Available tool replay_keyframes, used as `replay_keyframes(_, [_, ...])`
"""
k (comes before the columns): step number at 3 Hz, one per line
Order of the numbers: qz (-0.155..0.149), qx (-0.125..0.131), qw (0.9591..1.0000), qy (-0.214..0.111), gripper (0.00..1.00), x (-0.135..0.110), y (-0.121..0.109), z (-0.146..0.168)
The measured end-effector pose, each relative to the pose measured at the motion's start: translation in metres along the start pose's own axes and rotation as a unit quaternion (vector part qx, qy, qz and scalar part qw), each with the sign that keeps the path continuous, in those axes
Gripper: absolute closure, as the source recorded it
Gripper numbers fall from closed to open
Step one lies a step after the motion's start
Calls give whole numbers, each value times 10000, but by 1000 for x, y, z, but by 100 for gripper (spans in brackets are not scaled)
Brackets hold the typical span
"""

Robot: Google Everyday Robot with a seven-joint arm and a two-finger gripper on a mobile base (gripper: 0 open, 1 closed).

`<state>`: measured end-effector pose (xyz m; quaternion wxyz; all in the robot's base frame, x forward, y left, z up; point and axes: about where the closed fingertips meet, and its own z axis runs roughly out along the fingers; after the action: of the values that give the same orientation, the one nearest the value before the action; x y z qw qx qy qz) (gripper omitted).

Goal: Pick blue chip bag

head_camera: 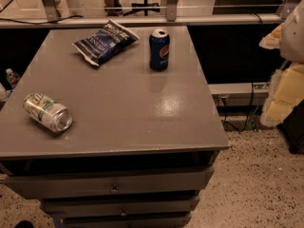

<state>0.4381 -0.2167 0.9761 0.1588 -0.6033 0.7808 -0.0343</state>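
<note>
Camera view: nearest, stacked drawers (pixel 114 189) are seen under the front edge of a gray table (pixel 142 122). On the near left of the top, a green-and-silver can (pixel 47 112) is laid on its side, its end turned toward the front right. At the right frame edge, off the table and above the speckled floor (pixel 256 175), the gripper (pixel 280 75) is seen. It is open. Further back, a Pepsi can (pixel 159 49) is stood upright near the table's far edge, right of center. The bag (pixel 105 42), dark blue with white lettering, is laid flat at the far left-center. It is near the Pepsi can on that can's left, not touching it, and well apart from the gripper. Behind the table a rail (pixel 142 20) is noted, and beyond it a chair base (pixel 144 6).
</note>
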Motion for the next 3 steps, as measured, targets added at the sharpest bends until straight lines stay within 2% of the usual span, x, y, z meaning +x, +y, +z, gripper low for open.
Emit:
replay_keyframes(1, [0, 1, 10000, 0, 0, 0, 0, 0])
replay_keyframes(2, [86, -94, 9992, -366, 0, -17, -12, 4])
replay_keyframes(3, [87, -41, 9945, -1040, 0, -67, -47, 9])
